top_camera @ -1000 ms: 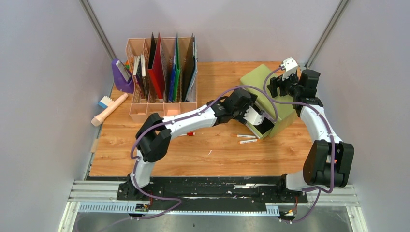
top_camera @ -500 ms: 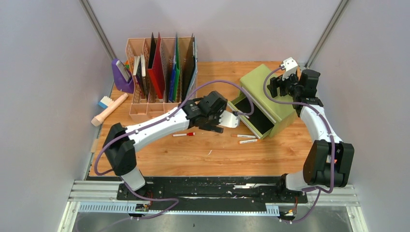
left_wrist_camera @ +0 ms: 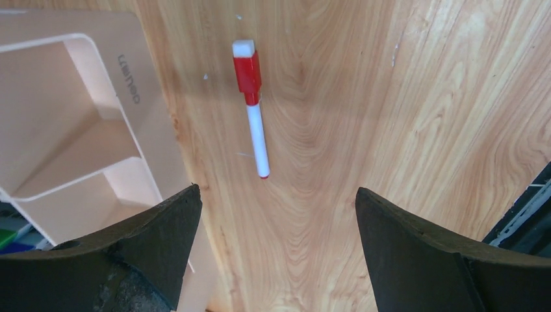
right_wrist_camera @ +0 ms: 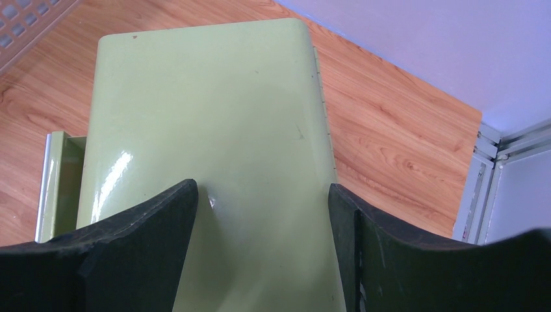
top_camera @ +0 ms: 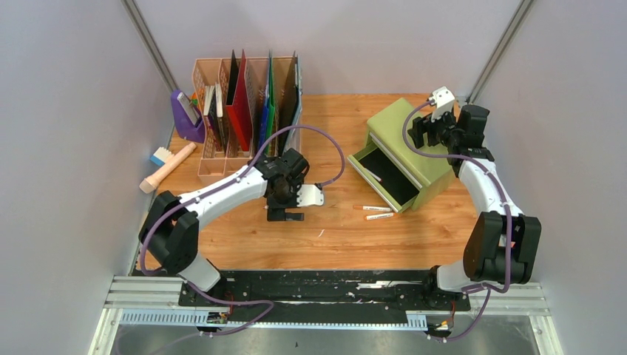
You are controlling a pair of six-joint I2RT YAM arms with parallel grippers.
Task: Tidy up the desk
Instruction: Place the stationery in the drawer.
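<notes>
As left tool (left_wrist_camera: 276, 195) hangs wide open, empty, marker (left_wrist_camera: 253, 110) at 12 o'clock: likely pickup step; next lower, close. Right tool (right_wrist_camera: 261, 188) open over cabinet (right_wrist_camera: 208, 97).

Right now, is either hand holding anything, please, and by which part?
Nothing: left hand open above the red marker, right hand open over the cabinet.

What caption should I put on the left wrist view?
Open left gripper poised above a red-capped white marker lying on the desk, beside a corner of the peach organizer.
</notes>
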